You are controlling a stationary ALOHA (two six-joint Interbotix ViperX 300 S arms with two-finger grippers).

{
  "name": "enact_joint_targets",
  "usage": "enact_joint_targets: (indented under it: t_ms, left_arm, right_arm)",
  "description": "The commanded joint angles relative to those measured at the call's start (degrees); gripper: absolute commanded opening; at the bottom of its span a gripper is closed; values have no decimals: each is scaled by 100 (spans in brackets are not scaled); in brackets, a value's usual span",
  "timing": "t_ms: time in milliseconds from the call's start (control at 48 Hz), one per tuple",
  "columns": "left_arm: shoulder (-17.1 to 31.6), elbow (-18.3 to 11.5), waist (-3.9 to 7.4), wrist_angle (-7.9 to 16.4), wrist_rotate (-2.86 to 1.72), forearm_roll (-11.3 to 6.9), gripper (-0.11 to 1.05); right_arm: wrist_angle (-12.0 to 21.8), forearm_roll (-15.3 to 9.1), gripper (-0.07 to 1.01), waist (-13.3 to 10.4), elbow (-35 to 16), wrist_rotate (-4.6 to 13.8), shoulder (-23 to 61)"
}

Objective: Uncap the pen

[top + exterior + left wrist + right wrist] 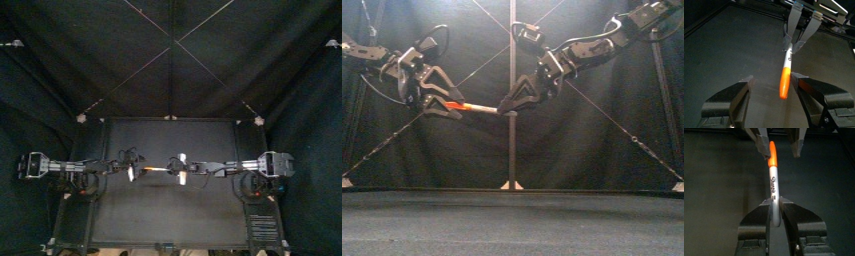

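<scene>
Right gripper (pixel 774 210) clenches the pen (pixel 772 183) by its grey barrel, the tail end showing between its fingers; left gripper (pixel 774 80) gapes around the orange cap (pixel 784 85), seemingly not touching.

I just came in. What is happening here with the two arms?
The two arms face each other in the air above the table, with a marker pen roughly level between them. The right gripper is shut on the pen's pale barrel. The left gripper is open, its jaws standing on either side of the orange cap without touching it. The cap is on the pen, so the pull has not begun yet.
</scene>
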Motion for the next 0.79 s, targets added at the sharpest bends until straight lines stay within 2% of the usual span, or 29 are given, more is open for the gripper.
enact_joint_targets:
  t_ms: [21, 250, 396, 667, 792]
  left_arm:
    - [-18, -149, -9, -18, 0, 9, 93]
    - [-44, -158, -44, -18, -9, 0, 93]
    - [-62, -158, -44, -18, -9, -62, 87]
    - [-123, -149, -53, -18, 0, -70, 54]
    - [-193, -114, -44, -18, -9, -70, 44]
  right_arm:
    - [-62, -9, 54, -53, -114, 0, -246]
    - [-97, -18, 54, -70, -132, 0, -246]
    - [-185, -44, 54, -70, -132, 0, -246]
    - [-202, -70, 54, -79, -105, 0, -246]
    - [-211, -70, 54, -105, -70, 9, -255]
